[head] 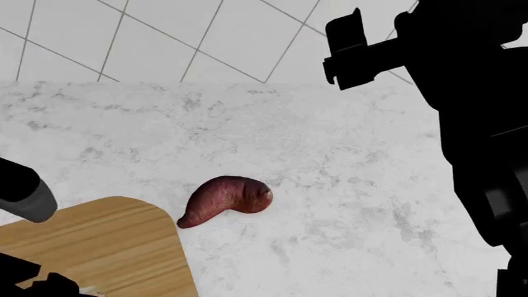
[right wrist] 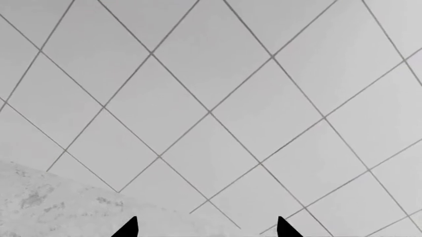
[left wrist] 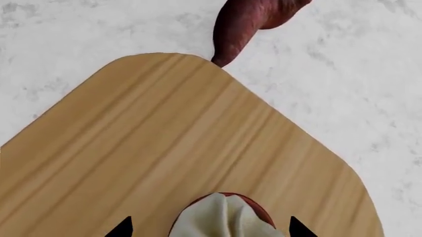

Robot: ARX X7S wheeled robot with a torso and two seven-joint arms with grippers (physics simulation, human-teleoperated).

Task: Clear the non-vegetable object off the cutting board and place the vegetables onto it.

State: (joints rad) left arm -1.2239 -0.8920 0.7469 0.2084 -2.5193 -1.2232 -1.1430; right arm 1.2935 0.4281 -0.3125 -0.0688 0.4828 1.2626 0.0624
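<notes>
The non-vegetable object, a cream-white pleated dumpling (left wrist: 224, 217) with a dark red-brown base, sits on the light wooden cutting board (left wrist: 165, 138). My left gripper (left wrist: 211, 231) is open, with one fingertip on each side of the dumpling and a gap to it on both sides. The reddish-purple sweet potato (left wrist: 247, 27) lies on the marble counter just off the board's corner; it also shows in the head view (head: 227, 201) beside the board (head: 107, 247). The beet is out of view. My right gripper (right wrist: 206, 229) is open and empty, raised and facing the tiled wall.
The white marble counter (head: 347, 173) runs back to a tiled wall (head: 165, 37). My right arm (head: 470, 111) hangs as a dark mass at the head view's right. Part of my left arm (head: 21, 195) shows at that view's left edge.
</notes>
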